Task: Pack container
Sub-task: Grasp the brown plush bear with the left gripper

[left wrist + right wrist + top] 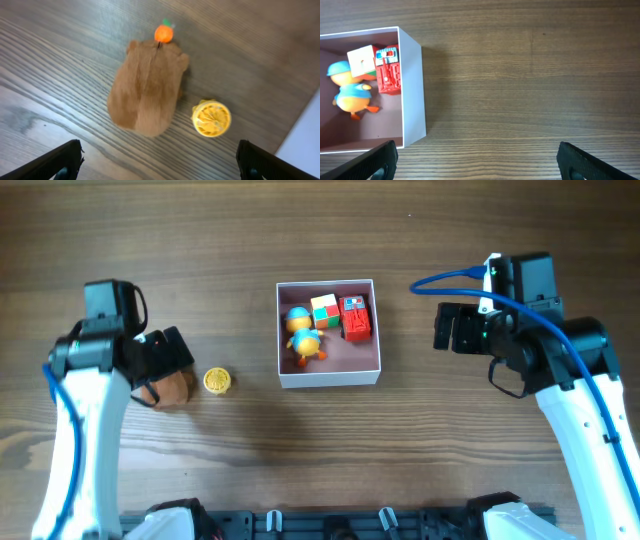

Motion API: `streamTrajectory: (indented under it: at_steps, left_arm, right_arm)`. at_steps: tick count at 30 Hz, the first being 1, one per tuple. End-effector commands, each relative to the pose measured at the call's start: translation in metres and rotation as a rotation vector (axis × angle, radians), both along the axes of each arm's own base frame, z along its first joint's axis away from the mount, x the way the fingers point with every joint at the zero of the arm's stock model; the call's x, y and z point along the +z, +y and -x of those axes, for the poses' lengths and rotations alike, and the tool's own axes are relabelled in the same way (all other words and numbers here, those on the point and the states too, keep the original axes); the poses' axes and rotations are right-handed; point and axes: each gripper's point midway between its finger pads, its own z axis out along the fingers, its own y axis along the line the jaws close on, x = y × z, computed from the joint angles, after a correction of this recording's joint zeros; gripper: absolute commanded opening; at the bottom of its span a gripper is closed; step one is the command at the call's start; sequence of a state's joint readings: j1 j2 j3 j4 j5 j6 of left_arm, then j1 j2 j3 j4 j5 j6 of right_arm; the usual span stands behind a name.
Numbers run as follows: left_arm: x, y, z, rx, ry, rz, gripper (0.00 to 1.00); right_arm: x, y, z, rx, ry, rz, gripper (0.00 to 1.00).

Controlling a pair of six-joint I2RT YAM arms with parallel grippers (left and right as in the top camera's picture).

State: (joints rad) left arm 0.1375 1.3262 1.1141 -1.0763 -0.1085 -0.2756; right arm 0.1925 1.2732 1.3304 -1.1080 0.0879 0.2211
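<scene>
Plainly the left hand gapes wide over a plush toy.

1. A brown plush toy lies mid-frame on the wood-grain tabletop, its length running roughly from 1 o'clock to 7 o'clock.
2. A small orange ball with a green tip sits at the plush's 1 o'clock end, touching it.
3. A yellow round toy (its top spoked like a citrus slice) lies just beside the plush, at its 4 o'clock.
4. The left tool shows only its dark fingers, at 7 and 5 o'clock, spread wide and apart from both toys.
5. A pale surface fills the corner at 4 o'clock, too cropped to identify.
</scene>
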Motion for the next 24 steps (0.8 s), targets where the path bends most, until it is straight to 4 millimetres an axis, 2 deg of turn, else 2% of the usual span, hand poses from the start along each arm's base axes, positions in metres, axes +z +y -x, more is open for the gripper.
streamTrajectory:
  at_steps: [1, 4, 6, 12, 16, 20, 24]
  left_arm:
    - [-0.039, 0.009, -0.005, 0.012, 0.138, 0.003, 1.00]
    - [-0.072, 0.009, -0.008, 0.011, 0.235, 0.018, 1.00]
    - [-0.086, 0.009, -0.009, 0.010, 0.271, 0.023, 1.00]
    - [-0.117, 0.010, -0.014, 0.009, 0.295, 0.025, 1.00]
    - [-0.131, 0.014, -0.003, 0.028, 0.311, 0.031, 1.00]
    - [-0.133, 0.018, 0.000, 0.046, 0.317, 0.035, 1.00]
    - [-0.133, 0.018, 0.000, 0.046, 0.315, 0.035, 0.92]
  right_arm:
    - [-0.005, -0.004, -0.002, 0.000, 0.016, 0.028, 1.00]
    - [-0.006, -0.003, -0.003, 0.004, 0.022, 0.031, 1.00]
    - [-0.008, -0.003, -0.004, 0.009, 0.030, 0.036, 1.00]
    - [-0.020, -0.002, -0.008, 0.010, 0.069, 0.043, 1.00]
    - [-0.022, -0.002, -0.008, 0.010, 0.075, 0.044, 1.00]
    - [-0.022, -0.002, -0.008, 0.010, 0.075, 0.044, 1.00]
    - [-0.022, -0.002, -0.008, 0.010, 0.075, 0.044, 1.00]
